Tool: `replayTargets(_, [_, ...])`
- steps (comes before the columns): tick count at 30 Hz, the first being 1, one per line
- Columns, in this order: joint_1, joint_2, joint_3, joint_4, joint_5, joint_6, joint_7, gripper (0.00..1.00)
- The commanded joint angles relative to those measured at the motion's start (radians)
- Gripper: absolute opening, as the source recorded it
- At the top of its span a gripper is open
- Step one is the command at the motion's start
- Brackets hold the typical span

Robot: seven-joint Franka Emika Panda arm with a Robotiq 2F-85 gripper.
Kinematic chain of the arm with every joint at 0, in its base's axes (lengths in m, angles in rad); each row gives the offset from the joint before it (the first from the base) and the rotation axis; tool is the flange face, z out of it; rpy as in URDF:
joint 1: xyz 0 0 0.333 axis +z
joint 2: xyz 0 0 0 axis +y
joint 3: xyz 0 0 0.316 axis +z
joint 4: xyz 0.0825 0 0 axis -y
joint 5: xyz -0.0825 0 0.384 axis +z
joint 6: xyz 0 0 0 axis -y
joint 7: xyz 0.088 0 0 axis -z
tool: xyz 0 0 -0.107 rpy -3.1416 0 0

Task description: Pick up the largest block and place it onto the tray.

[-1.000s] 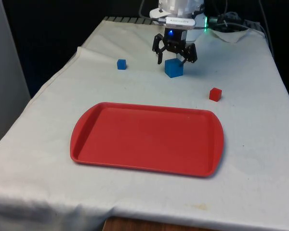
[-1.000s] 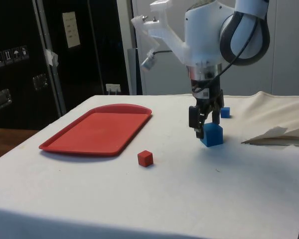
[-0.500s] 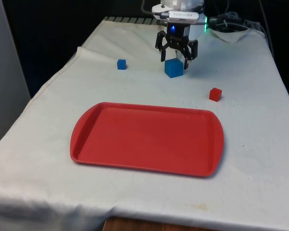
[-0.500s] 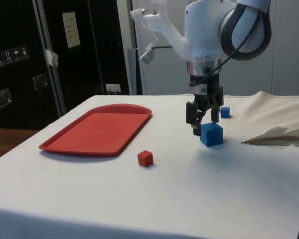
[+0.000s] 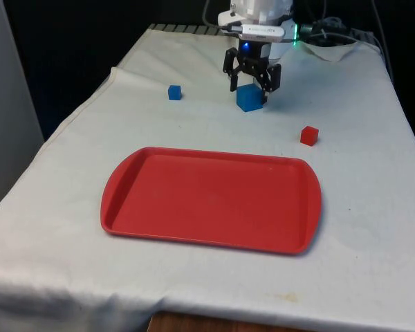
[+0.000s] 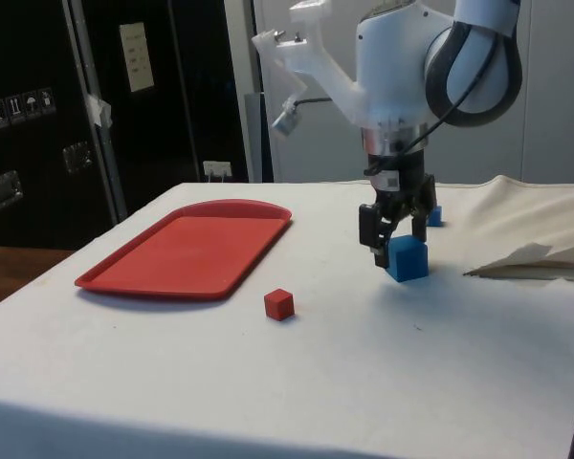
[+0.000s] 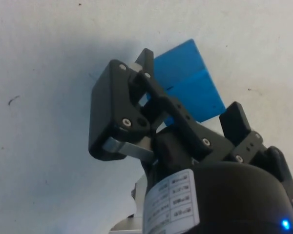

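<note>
We see the hand point(image 5: 252, 80) straddling the large blue block point(image 5: 249, 98) on the counter point(image 5: 360, 173), fingers spread, not pinching it.

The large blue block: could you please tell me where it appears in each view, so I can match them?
Front view: the large blue block sits on the cloth beyond the red tray, under the tool.
Side view: the block lies beyond the small red block, below the tool.
Wrist view: the block lies between the fingers.
Shared landmark: the tool.
</note>
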Motion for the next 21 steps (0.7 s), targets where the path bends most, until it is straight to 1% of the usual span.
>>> replayTargets(1, [0.004,0.012,-0.003,0.007,-0.007,0.010,0.021,0.91])
replayTargets(2, [0.000,-0.001,0.000,0.000,0.000,0.000,0.003,0.81])
replayTargets(3, [0.004,0.012,-0.004,0.008,-0.008,0.010,0.024,0.81])
replayTargets(9, [0.004,0.013,-0.004,0.010,-0.010,0.009,0.036,0.14])
replayTargets(10, [0.004,0.013,-0.004,0.010,-0.010,0.009,0.037,0.13])
replayTargets(11, [0.000,-0.002,0.000,0.005,0.000,-0.001,0.020,0.12])
replayTargets(12, [0.004,0.013,-0.004,0.010,-0.010,0.009,0.038,0.12])
replayTargets(18, [0.004,0.013,-0.004,0.011,-0.011,0.009,0.040,0.11])
replayTargets(20, [0.007,-0.006,-0.005,0.016,-0.016,-0.013,0.042,0.11])
replayTargets(21, [0.001,-0.007,0.001,0.007,0.000,-0.002,0.022,0.11])
